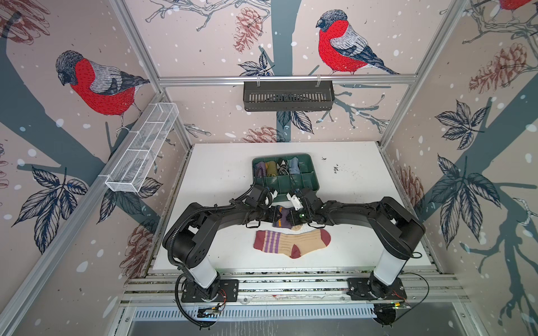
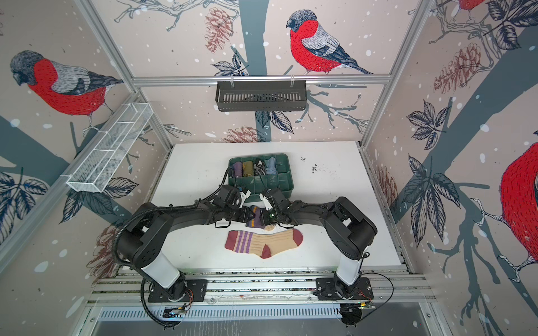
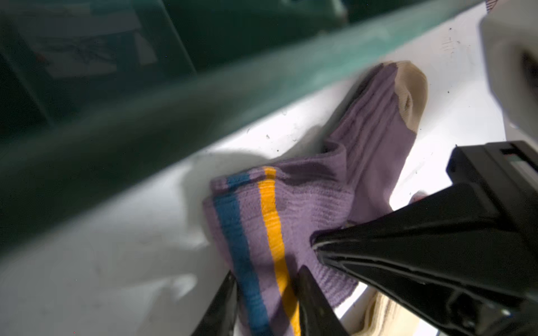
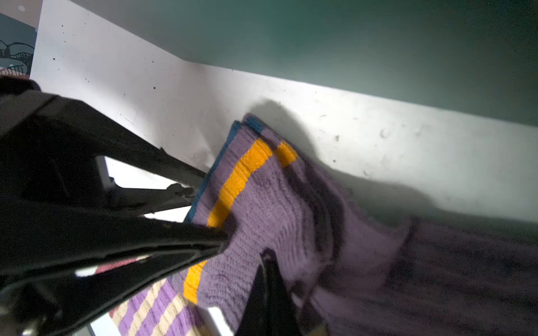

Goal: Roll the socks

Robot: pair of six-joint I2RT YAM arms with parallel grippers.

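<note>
The purple sock is bunched at the centre of the bench, just near of the green tray and just far of the tan sock. Its cuff, with one blue and one orange stripe, is folded over.

The right gripper has its jaws together, clamped on the purple sock.

The left gripper has its jaws apart, one on each side of the striped cuff. Whether they press on it cannot be told.

The tan sock lies flat on the bench, cuff left, toe right.

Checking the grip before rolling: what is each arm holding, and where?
Right gripper: jaws shut on the purple sock beside its orange stripe. Left gripper: jaws straddle the striped cuff; whether they clamp cannot be told.
</note>
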